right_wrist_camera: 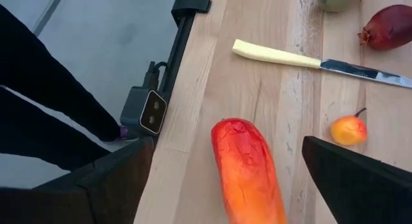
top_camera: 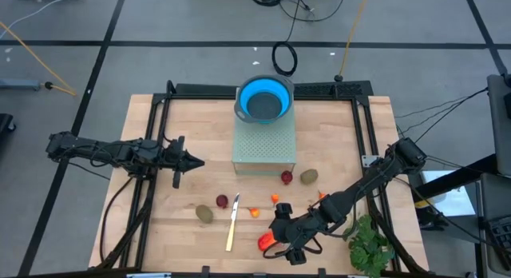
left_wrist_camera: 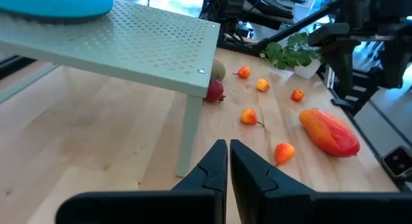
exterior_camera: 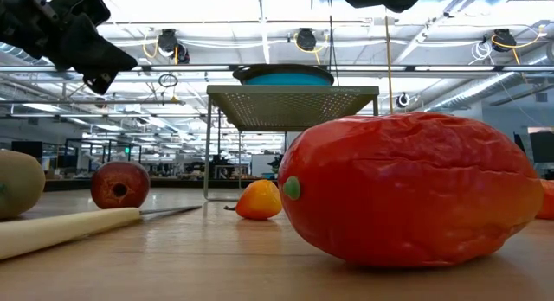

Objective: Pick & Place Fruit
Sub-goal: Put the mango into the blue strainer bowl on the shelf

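The red-orange oblong fruit (top_camera: 266, 243) (right_wrist_camera: 248, 176) lies on its side on the wooden table near the front edge. My right gripper (top_camera: 281, 239) (right_wrist_camera: 228, 147) hovers over it, open wide, one finger on each side and clear of it. Two olive kiwi-like ovals (top_camera: 205, 213) (top_camera: 309, 176), dark red balls (top_camera: 222, 201) (top_camera: 286, 177) and tiny orange bits (top_camera: 255, 212) (top_camera: 275, 198) lie scattered on the table. My left gripper (top_camera: 192, 160) (left_wrist_camera: 228, 156) waits at the left, shut and holding nothing.
A blue bowl (top_camera: 264, 98) sits on a pale green perforated stand (top_camera: 264, 146) at the table's far middle. A pale-handled knife (top_camera: 232, 222) lies left of the oblong fruit. A leafy green bunch (top_camera: 369, 246) lies at the front right. Black rails (top_camera: 160, 126) run along the table's sides.
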Robot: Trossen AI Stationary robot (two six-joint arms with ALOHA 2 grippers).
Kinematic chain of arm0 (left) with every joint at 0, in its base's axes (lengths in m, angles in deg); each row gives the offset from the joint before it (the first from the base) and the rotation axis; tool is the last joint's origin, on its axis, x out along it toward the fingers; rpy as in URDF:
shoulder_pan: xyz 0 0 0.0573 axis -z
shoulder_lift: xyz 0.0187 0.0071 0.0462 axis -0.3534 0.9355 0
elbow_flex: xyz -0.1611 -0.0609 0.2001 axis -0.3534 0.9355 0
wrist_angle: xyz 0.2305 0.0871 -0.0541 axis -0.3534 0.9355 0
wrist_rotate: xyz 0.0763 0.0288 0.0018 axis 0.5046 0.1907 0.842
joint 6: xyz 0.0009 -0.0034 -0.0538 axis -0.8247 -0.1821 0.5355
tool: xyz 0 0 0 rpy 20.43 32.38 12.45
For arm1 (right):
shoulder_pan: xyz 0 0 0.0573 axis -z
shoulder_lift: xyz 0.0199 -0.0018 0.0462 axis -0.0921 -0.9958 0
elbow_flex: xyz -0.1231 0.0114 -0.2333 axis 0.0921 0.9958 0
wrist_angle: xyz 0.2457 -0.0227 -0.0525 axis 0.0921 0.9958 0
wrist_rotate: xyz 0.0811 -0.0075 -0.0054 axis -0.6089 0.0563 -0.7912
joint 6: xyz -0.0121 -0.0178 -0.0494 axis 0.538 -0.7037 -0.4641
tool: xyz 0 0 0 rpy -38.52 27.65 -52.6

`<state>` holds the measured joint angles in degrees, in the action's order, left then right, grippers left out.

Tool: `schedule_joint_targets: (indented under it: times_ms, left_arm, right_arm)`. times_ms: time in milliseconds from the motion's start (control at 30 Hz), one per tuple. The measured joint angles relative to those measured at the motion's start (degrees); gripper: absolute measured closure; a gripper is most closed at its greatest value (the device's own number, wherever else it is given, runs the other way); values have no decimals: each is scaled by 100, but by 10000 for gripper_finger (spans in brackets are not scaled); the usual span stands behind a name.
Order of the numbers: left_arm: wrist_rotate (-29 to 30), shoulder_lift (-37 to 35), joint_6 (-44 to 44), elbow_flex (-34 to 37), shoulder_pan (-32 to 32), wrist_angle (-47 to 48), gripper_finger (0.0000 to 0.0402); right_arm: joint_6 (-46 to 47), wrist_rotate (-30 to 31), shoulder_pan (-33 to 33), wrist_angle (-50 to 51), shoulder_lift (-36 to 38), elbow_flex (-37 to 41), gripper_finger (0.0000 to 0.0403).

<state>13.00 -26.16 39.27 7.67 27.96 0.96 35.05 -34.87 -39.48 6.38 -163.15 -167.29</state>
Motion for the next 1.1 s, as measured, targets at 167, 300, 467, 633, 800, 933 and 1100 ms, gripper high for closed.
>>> schedule_joint_targets:
  times_ms: [167,300,467,633,800,933,1100]
  left_arm:
    - [1,11,-201,0,0,4,385]
    - [2,11,-255,0,0,7,385]
    - [1,11,-253,-2,0,85,385]
    - [2,11,-251,-2,0,192,385]
    - [4,11,-231,-2,0,192,385]
    - [4,11,-229,-2,0,192,385]
    - [7,11,-227,-2,0,194,385]
  right_arm:
    - [-33,7,0,0,0,0,13]
    - [-50,9,8,2,0,0,13]
    - [-309,11,15,7,0,0,13]
    - [-412,0,127,19,8,93,13]
    - [-447,-3,262,-227,4,498,13]
    - [-466,-144,356,-859,4,818,13]
    - [-558,-284,380,-1248,4,1057,13]
